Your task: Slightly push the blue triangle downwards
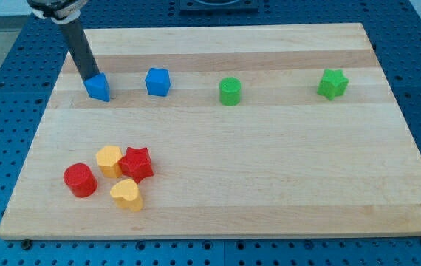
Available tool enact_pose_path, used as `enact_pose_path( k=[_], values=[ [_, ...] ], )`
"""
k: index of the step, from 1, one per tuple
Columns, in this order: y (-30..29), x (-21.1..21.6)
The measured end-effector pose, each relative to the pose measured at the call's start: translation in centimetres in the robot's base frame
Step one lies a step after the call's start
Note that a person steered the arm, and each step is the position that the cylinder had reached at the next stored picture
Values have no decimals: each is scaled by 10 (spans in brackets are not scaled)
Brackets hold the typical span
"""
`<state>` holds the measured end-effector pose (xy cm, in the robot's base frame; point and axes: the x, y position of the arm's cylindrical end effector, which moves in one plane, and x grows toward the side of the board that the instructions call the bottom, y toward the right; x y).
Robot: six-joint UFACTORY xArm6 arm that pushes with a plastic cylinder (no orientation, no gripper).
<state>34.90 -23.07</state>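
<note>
My tip (91, 77), a bare rod gripping nothing, touches the blue triangle (98, 88) from above, left of the blue cube (157, 81).

Beside my work, a blue cube (158, 81) sits near the board's top edge, left of centre. A green cylinder (230, 91) stands mid-board; a green star (332, 83) sits toward the top right corner. Near the bottom left corner cluster a red cylinder (80, 180), yellow hexagonal block (109, 159), red star (136, 163) and yellow heart (126, 194).

Bright, even light; soft shadows
</note>
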Motion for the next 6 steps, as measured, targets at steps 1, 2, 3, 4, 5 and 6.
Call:
enact_pose_path(
  k=[1,2,3,4,5,6],
  values=[
    [0,20],
    [-4,29],
    [-9,34],
    [-10,41],
    [-9,45],
    [3,45]
  ],
)
